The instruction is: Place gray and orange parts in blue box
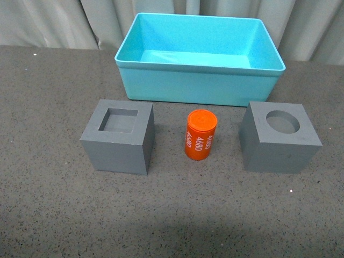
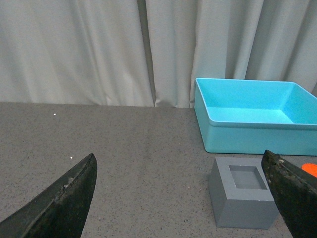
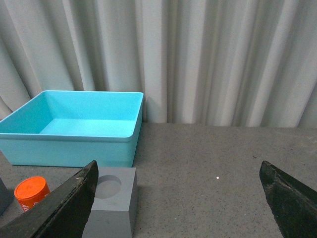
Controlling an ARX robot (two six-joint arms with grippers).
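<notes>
You see only the dark finger ends of each tool, cut off by the frame. The left tool [image 2: 178, 156] and right tool [image 3: 178, 163] both stand wide apart. The turquoise-blue plastic bin [image 1: 199, 86] sits at the tabletop's [image 1: 54, 215] far edge. Outside it, nearer you, stand the dark-gray cube with a square recess [image 1: 118, 137], the orange cylinder [image 1: 201, 134] marked "4680", and the dark-gray cube with a round recess [image 1: 279, 137].

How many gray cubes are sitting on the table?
2. The cube with the square recess stands left of the orange cylinder; the cube with the round recess stands right of it. Nothing seems hidden.
</notes>
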